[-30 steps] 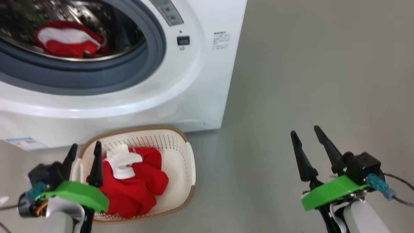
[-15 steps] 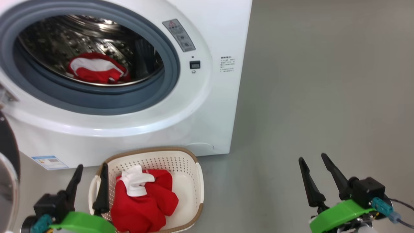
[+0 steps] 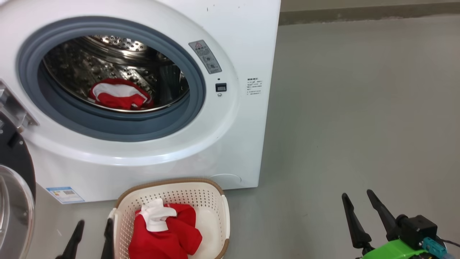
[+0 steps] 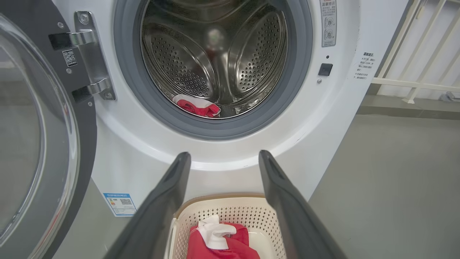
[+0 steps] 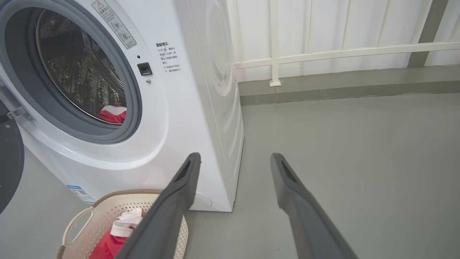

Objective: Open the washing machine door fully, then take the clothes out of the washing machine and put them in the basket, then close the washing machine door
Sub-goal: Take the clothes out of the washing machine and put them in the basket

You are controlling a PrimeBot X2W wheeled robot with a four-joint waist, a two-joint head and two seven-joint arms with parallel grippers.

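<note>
Red with white trim bands, one bunched garment (image 3: 120,100) lies at the bottom of the perforated steel drum (image 3: 90,64), well inside the grey rubber gasket (image 3: 196,108) of the big white front-loading washing machine (image 3: 237,151). A second red garment (image 3: 165,239), its white collar uppermost, is heaped in the small cream-white perforated plastic basket with the brown woven-look rim (image 3: 169,181). That basket stands on the grey floor (image 3: 359,108) just in front of the machine's lower panel, under the round opening (whether it touches the panel I cannot tell).

The large round door with its glossy black rim and bulging clear glass window (image 4: 36,136) is swung wide to the machine's left, hanging from a bright metal hinge bracket (image 4: 94,61). In the head view its rim and glass show at the left edge (image 3: 16,169). A small blue label (image 3: 64,194) sits at the machine's lower left corner.

The long dark left fingers (image 3: 107,239) stand spread apart with nothing between them, just beside the basket's left end. In the left wrist view they (image 4: 161,208) point towards the drum opening, with the basket and its garment in the gap below.

The dark right fingers (image 3: 354,225) are likewise spread wide and hold nothing. They hover over bare floor, well to the right of the basket and the machine. In the right wrist view they (image 5: 179,201) point towards the machine's front right corner, with a white railing (image 5: 323,54) beyond.
</note>
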